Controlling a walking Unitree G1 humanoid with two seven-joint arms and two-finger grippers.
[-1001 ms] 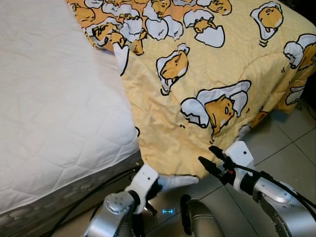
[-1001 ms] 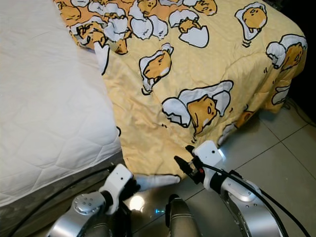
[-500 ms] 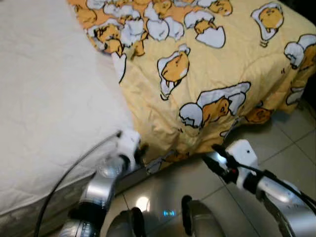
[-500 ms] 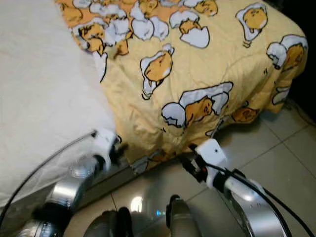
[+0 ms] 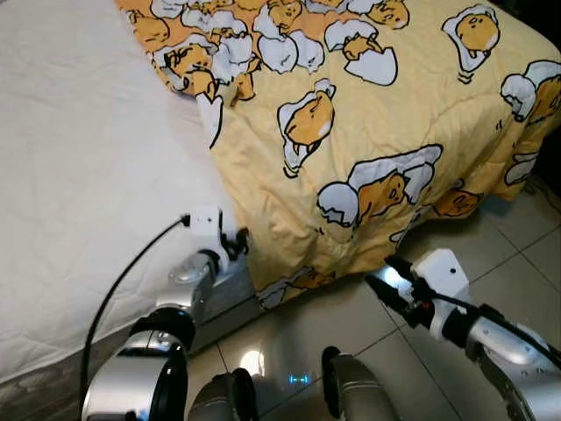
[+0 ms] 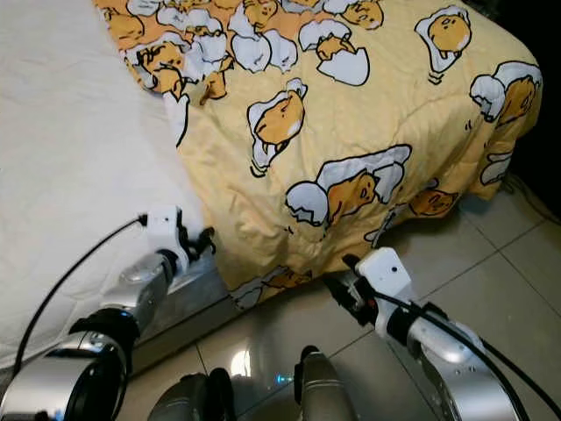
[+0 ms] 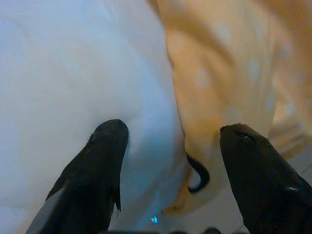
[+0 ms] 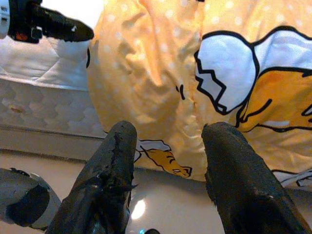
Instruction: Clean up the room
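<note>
A yellow blanket printed with egg cartoon figures covers the right part of the bed and hangs over its side toward the floor. The white mattress lies bare on the left. My left gripper is at the mattress side, right at the blanket's edge; in the left wrist view it is open, with mattress and blanket edge ahead between the fingers. My right gripper hovers low over the floor just below the blanket's hanging hem. It is open and holds nothing.
Glossy floor tiles run along the bed's side and to the right. My own legs stand close to the bed. A black cable loops from the left wrist over the mattress edge.
My left arm moved across from the blanket's hem to the mattress side. The blanket's corner, held out toward me before, now hangs down against the bed's side. The right gripper barely moved.
</note>
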